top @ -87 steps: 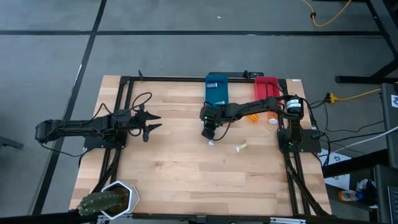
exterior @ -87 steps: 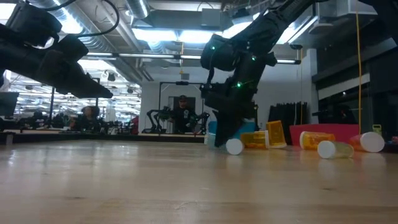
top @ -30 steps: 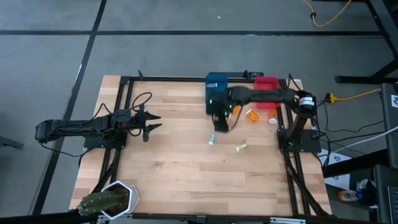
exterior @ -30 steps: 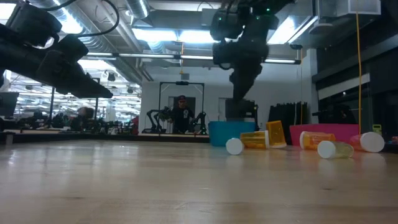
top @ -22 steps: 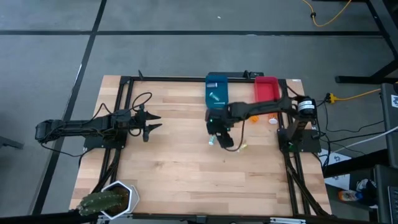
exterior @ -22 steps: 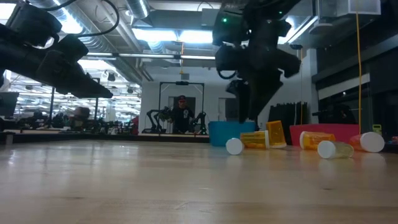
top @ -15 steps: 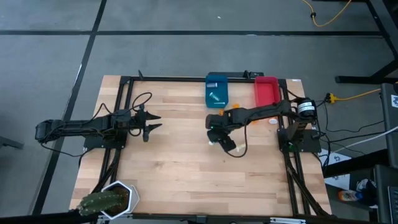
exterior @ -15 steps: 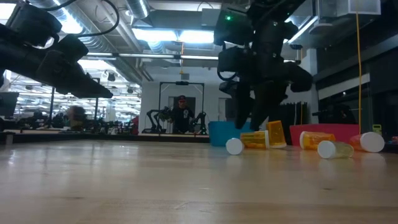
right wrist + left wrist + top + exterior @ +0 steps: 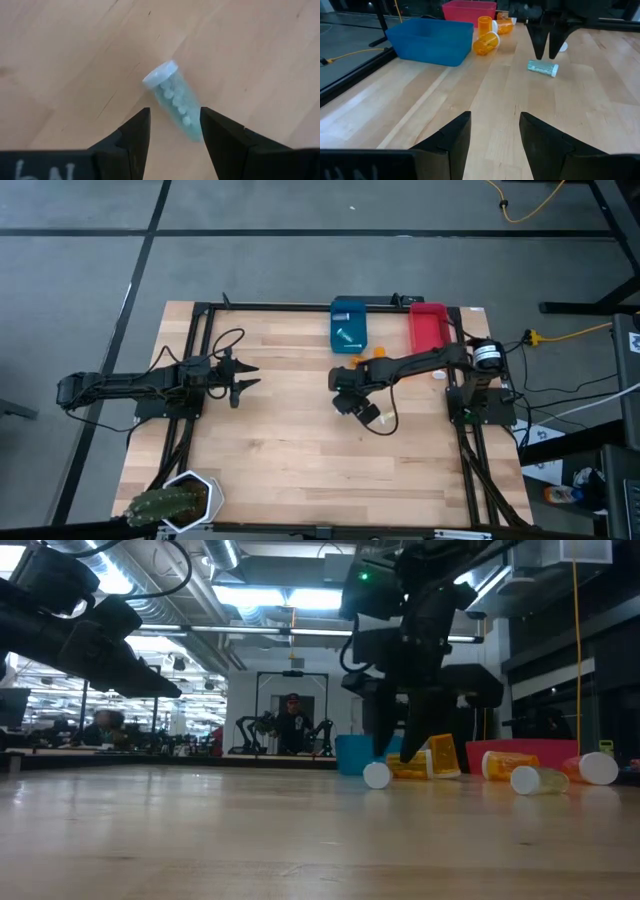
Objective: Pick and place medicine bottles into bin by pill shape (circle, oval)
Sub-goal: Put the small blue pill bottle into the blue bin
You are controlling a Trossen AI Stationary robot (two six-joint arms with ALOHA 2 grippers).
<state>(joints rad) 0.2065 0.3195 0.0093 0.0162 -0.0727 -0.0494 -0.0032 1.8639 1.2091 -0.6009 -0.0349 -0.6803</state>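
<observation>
- Left gripper (image 9: 243,377): parked well off to the left of the working zone, arm stretched low across the table's left side. The fingers (image 9: 451,137) stand apart with nothing between them. Judged to be waiting, kept clear so the other arm has free access to the bottles.
- Right gripper (image 9: 343,402): poised directly above a teal bottle (image 9: 175,106) lying on its side on the wooden table (image 9: 270,460). The fingers are spread and empty, one on either side of the bottle, which lies crosswise between them with its pale cap pointing away from the wrist. The spread appears set to straddle the bottle's body for a pick.
- Right arm pose: reaching from its base at the table's right edge, elbow extended toward the centre, wrist pitched downward so the fingers point at the tabletop. In the left wrist view the fingertips hang just above the bottle, not yet touching it.
- Blue bin (image 9: 349,323): beyond the right gripper, toward the table's far edge, already holding more than one bottle.
- Orange bottles (image 9: 485,43): lying near the blue bin's corner, further out than the gripper.
- Red bin (image 9: 428,326): to the right of the blue bin, well apart from the gripper.
- Round-looking pills show through the teal bottle's wall, which should decide its bin.
</observation>
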